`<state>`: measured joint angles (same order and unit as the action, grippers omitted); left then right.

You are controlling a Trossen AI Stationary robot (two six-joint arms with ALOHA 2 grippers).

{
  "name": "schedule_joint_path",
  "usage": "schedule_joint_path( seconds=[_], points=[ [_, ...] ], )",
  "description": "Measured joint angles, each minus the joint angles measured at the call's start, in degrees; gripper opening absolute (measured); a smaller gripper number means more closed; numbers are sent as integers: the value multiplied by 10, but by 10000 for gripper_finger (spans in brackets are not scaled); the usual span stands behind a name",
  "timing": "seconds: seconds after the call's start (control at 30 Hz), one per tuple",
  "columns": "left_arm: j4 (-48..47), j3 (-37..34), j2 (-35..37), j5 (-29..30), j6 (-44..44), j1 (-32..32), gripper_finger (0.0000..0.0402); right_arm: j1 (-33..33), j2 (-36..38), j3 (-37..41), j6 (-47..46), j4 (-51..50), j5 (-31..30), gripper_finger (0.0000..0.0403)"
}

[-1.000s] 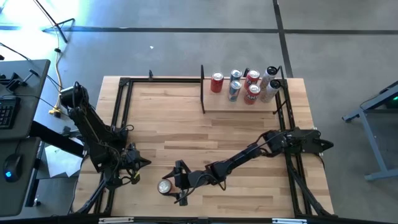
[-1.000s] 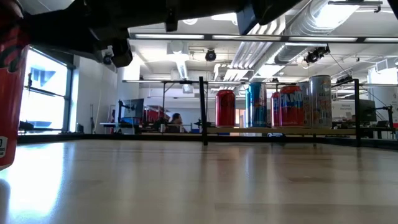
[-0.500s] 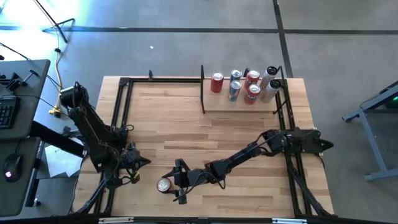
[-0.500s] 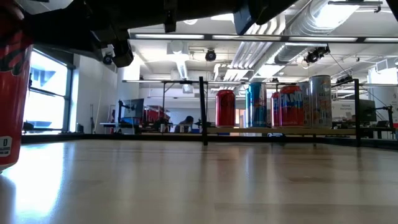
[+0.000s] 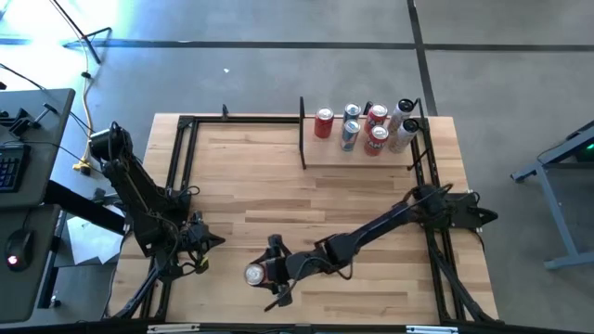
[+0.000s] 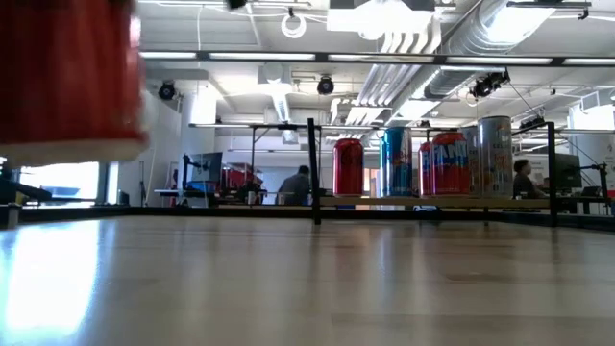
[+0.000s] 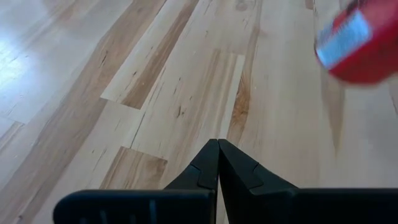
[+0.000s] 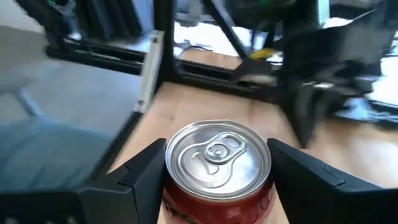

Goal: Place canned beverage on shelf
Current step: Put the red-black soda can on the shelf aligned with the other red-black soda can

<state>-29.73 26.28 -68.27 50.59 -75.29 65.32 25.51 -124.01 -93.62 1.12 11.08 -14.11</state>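
A red beverage can (image 5: 255, 274) with a silver top (image 8: 217, 152) hangs near the table's front edge, between the fingers of my right gripper (image 5: 266, 275), which is shut on it. In the low view its red body (image 6: 67, 72) floats above the tabletop. The shelf (image 5: 357, 156), a pale wood panel between black bars, lies at the far right and carries several upright cans (image 5: 364, 128). My left gripper (image 7: 219, 149) is shut on nothing at the table's left, near the front (image 5: 215, 243). My right gripper pinches the can's upper side wall (image 8: 169, 186), just under the rim, between its two fingers (image 8: 297, 167), one on each side. The fingers reach in nearly level from the table's right. The can stands upright, lifted clear of the table.
Black frame bars (image 5: 183, 158) run along the table's left, far and right edges, and an upright black bar (image 5: 303, 134) marks the shelf's left end. Bare slatted wood (image 5: 278, 186) lies between the held can and the shelf.
My right gripper has risen with the red can and shifted slightly toward the table's right. The can, which stood on the tabletop a second ago, is now lifted clear and still upright.
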Motion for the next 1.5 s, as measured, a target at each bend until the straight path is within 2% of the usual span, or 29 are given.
schedule_joint_path(
  seconds=[0.1,0.2,0.4,0.53,0.63,0.8,0.97,1.13,1.23,1.5],
  points=[
    [0,0,0,0,0,0,0,6,35,-1,9,-69,-37,235],
    [0,0,0,1,0,0,0,5,58,-1,11,-126,-41,235],
    [0,0,0,4,1,0,0,-7,64,22,4,-145,-28,235],
    [5,0,0,6,-1,0,0,-22,73,114,-9,-52,-1,235],
    [7,0,0,5,-6,0,0,-27,106,207,-22,36,-4,235],
    [13,0,0,3,-11,0,0,-41,204,370,-39,133,-15,235],
    [15,0,0,6,-16,0,0,-89,336,484,-38,149,-38,235],
    [15,0,0,10,-17,0,0,-177,455,547,0,135,12,235],
    [16,0,0,10,-18,0,0,-252,501,556,20,109,67,235],
    [19,0,0,10,-11,0,0,-451,501,530,82,67,258,235]
  ],
)
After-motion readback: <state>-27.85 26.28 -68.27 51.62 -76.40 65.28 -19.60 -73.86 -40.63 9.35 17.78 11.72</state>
